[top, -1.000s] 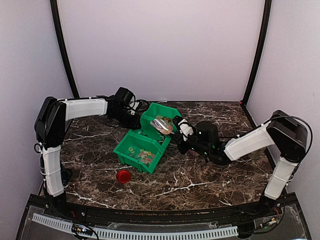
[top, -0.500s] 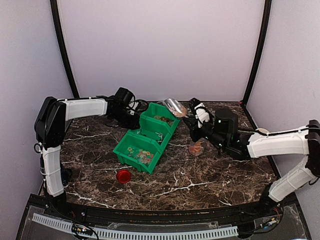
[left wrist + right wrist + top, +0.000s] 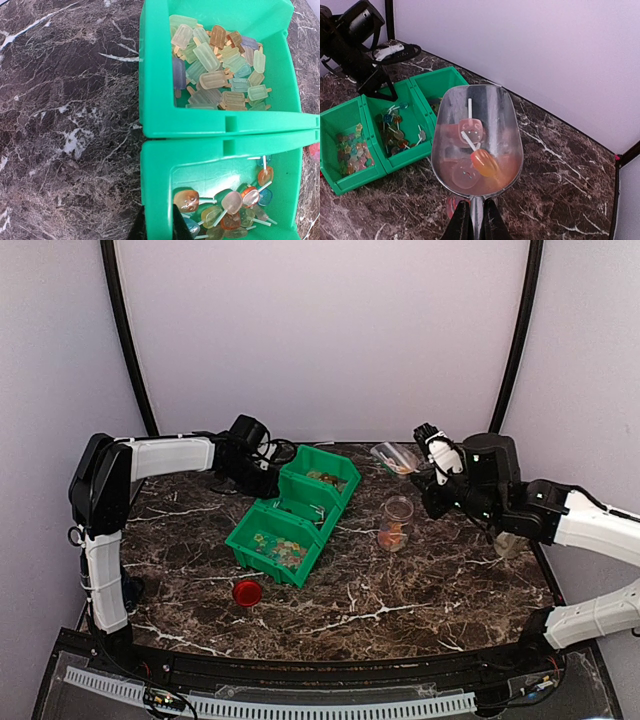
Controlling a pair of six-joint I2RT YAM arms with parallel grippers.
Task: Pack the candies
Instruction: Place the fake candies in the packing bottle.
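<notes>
The candies lie in a row of green bins (image 3: pixel 262 528): pale popsicle shapes (image 3: pixel 215 75) in one, lollipops (image 3: pixel 231 204) in the one beside it. My left gripper (image 3: pixel 159 227) is shut on that bin's side wall (image 3: pixel 155 190), one finger on each side. My right gripper (image 3: pixel 476 220) is shut on the handle of a clear plastic scoop (image 3: pixel 507 115), held level in the air with a few candies (image 3: pixel 483 163) in it. In the top view the scoop (image 3: pixel 393 457) hangs over the clear jar (image 3: pixel 396 523), which holds some orange candies.
A round red lid (image 3: pixel 246 592) lies on the marble table in front of the bins. The bins (image 3: pixel 370 130) stand left of the scoop. Black frame posts (image 3: pixel 515 340) and the pale walls close in the back and sides.
My right arm has lifted the scoop out of the bins and swung it right and back, up over the jar. The left arm has not moved.
</notes>
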